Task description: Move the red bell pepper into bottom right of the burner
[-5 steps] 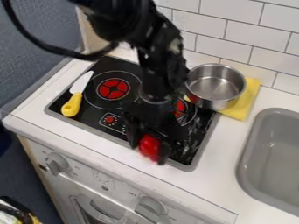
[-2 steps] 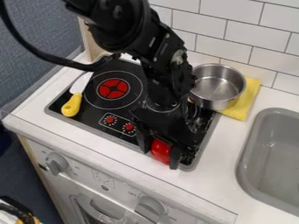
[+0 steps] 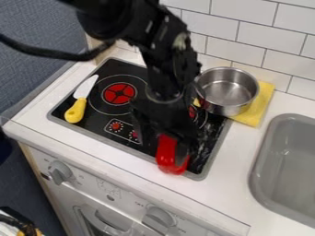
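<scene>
Taking the cooktop's middle as the clock's centre and the top of our view as twelve, we find the white front panel [image 3: 111, 193] nearest us, with one grey knob [image 3: 158, 220] at six and another grey knob [image 3: 60, 173] between seven and eight. Behind it, at five o'clock, the red bell pepper [image 3: 166, 154] overlaps the front rim of the black cooktop [image 3: 126, 140]; we cannot tell whether it touches the surface. The black gripper [image 3: 164, 151] points down there, its fingers narrowed around the pepper, holding it. Above the gripper, the black arm [image 3: 166, 69] slants up and slightly left to the top edge, at twelve, bent and partly blurred. The grey sink [image 3: 289, 166] lies at four. Farther back, a yellow-handled knife [image 3: 76, 109] lies at ten, a red-centred burner [image 3: 119, 93] at eleven, and a steel pot [image 3: 227, 92] at two, partly over a yellow cloth [image 3: 261, 103]. White tiles [image 3: 258, 41] stand behind.
</scene>
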Tool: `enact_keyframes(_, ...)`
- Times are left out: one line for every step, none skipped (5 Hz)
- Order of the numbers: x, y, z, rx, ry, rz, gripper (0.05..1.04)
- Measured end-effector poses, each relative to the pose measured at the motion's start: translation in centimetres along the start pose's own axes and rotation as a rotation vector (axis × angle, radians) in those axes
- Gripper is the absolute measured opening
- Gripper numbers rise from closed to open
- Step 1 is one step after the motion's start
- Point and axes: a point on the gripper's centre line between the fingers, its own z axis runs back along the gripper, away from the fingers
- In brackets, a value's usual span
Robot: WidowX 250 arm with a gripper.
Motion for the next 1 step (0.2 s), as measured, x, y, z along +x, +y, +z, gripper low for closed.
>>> enact_keyframes(0.68, 1.19, 2.6, 0.063, -0.028, 0.053, 1.007)
